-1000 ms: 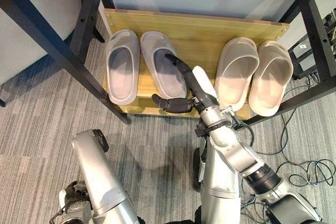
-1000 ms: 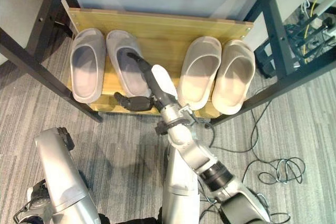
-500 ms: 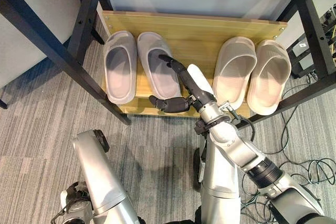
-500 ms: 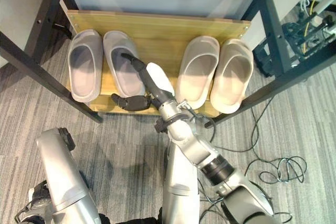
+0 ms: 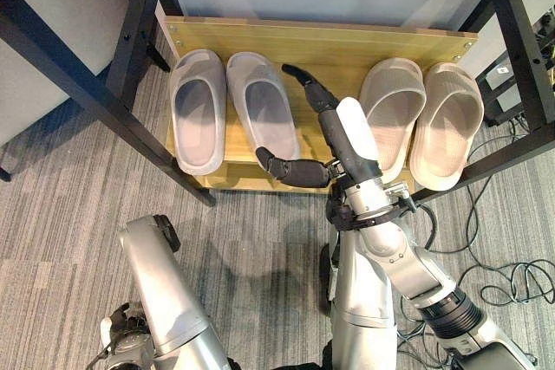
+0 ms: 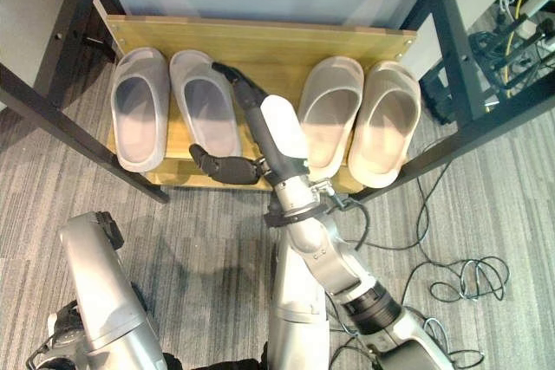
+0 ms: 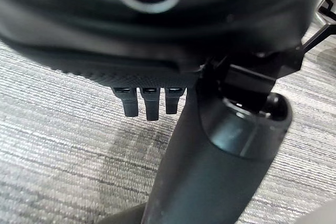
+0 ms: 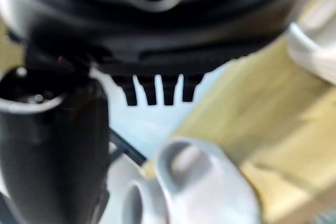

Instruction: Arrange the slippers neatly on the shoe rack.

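A wooden shoe rack shelf point(image 5: 329, 45) holds two pairs of slippers, toes toward the back. The grey pair point(image 5: 198, 110) point(image 5: 263, 106) lies side by side at the left, the beige pair point(image 5: 392, 110) point(image 5: 447, 123) at the right. My right hand point(image 5: 351, 149) hovers open over the bare wood between the pairs. Its straight fingers point(image 5: 308, 84) point to the back of the shelf, and its thumb point(image 5: 290, 171) sticks out by the grey slipper's heel. It holds nothing. The right wrist view shows the grey pair point(image 8: 205, 182) past the fingers. My left hand point(image 7: 149, 100) hangs low over the carpet, relaxed and idle.
Black metal frame bars slant across at the left point(image 5: 95, 84) and right point(image 5: 520, 41) of the shelf. Loose cables point(image 5: 512, 275) lie on the grey carpet at the right. Open carpet lies in front of the shelf.
My right hand has lifted off the right grey slipper and swung right and farther back, over the bare wood. The slippers keep their places.
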Robot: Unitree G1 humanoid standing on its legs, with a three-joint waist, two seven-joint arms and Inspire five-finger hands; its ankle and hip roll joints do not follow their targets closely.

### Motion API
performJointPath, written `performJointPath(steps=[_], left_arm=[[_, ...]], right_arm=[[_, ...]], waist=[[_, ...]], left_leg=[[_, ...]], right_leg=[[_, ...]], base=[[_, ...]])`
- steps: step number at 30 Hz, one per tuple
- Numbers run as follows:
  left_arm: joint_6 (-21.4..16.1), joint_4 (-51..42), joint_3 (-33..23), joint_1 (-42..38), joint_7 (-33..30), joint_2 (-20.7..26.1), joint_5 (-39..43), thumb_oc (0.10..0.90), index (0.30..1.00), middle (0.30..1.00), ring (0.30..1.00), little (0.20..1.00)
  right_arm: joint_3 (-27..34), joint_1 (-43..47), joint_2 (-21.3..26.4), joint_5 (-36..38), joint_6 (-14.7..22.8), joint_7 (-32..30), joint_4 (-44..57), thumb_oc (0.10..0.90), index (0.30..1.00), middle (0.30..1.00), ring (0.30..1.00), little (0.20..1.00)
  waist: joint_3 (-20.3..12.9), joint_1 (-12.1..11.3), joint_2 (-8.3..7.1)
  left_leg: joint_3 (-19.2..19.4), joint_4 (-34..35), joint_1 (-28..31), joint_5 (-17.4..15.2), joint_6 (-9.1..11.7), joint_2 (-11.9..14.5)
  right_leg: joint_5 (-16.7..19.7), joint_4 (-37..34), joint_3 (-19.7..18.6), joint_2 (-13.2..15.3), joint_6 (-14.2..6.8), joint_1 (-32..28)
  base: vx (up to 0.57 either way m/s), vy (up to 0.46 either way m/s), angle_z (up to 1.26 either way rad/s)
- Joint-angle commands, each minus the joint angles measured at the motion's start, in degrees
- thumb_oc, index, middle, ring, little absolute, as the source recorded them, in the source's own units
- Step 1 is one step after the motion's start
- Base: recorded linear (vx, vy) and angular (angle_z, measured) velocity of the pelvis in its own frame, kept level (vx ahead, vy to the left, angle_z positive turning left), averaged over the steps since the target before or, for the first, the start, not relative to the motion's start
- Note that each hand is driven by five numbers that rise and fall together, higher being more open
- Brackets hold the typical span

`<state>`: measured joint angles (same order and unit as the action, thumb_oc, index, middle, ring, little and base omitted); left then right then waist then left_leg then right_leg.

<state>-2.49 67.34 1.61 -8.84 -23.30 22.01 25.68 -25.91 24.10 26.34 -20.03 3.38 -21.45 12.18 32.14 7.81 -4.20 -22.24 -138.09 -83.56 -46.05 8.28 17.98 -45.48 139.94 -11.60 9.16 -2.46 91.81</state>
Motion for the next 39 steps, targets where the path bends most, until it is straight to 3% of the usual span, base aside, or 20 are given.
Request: performJointPath(steps=[1, 6, 15, 32, 39], left_arm=[[-3.0, -0.5, 3.9, -0.8, -0.7, -5.6, -1.5, 0.8, 0.9, 0.9, 0.9, 0.9], [-2.8, -1.3, 4.7, -0.7, -1.7, -6.2, -1.1, 0.8, 0.9, 0.9, 0.9, 0.9], [-2.6, -1.0, 5.0, -1.2, -2.2, -6.2, -1.7, 0.8, 0.9, 0.9, 0.9, 0.9], [-1.6, -1.0, 6.6, -4.6, -0.3, -4.6, -1.5, 0.8, 0.9, 0.9, 0.9, 0.9], [-1.1, -0.8, 7.5, -5.5, 0.9, -4.5, -1.2, 0.8, 0.9, 0.9, 0.9, 0.9]], right_arm=[[2.8, 3.7, 2.2, -3.3, 5.7, -5.1, 13.9, 0.8, 0.9, 0.9, 0.9, 0.9], [5.8, 1.3, 2.8, -4.2, 2.3, -9.2, 8.4, 0.8, 0.9, 0.9, 0.9, 0.9], [6.2, 2.1, 1.8, -4.9, -0.1, -11.0, 2.7, 0.8, 0.9, 0.9, 0.9, 0.9], [-2.5, 12.3, -1.2, 18.7, 1.0, -0.8, -17.6, 0.8, 0.9, 0.9, 0.9, 0.9], [-5.6, 15.8, -2.2, 27.6, 1.5, 3.1, -21.6, 0.8, 0.9, 0.9, 0.9, 0.9]], waist=[[-2.4, -2.8, 2.46], [-2.4, -2.6, 2.55], [-2.4, -2.9, 3.01], [-2.4, -4.9, 2.68], [-2.4, -5.2, 2.75]], left_leg=[[-2.5, 2.1, -6.4, -1.1, -6.8, -4.3], [-2.4, 2.0, -6.4, -1.2, -6.9, -4.5], [-2.2, 1.9, -6.2, -1.3, -6.8, -4.5], [-2.5, 2.3, -5.8, -0.7, -5.8, -5.0], [-2.5, 2.3, -5.7, -0.6, -5.5, -5.1]], right_leg=[[-2.5, -1.3, -8.3, 3.8, 3.7, -1.9], [-2.2, -1.2, -8.6, 4.0, 3.7, -1.9], [-2.1, -1.1, -8.9, 4.0, 3.5, -1.9], [-0.9, -0.9, -9.2, 4.2, 3.0, -1.9], [-0.5, -1.0, -9.5, 4.0, 2.9, -1.9]], base=[[0.0, 0.0, 0.0], [0.0, 0.0, 0.0], [0.0, 0.0, 0.0], [0.0, 0.0, 0.03], [0.0, -0.001, 0.0]])
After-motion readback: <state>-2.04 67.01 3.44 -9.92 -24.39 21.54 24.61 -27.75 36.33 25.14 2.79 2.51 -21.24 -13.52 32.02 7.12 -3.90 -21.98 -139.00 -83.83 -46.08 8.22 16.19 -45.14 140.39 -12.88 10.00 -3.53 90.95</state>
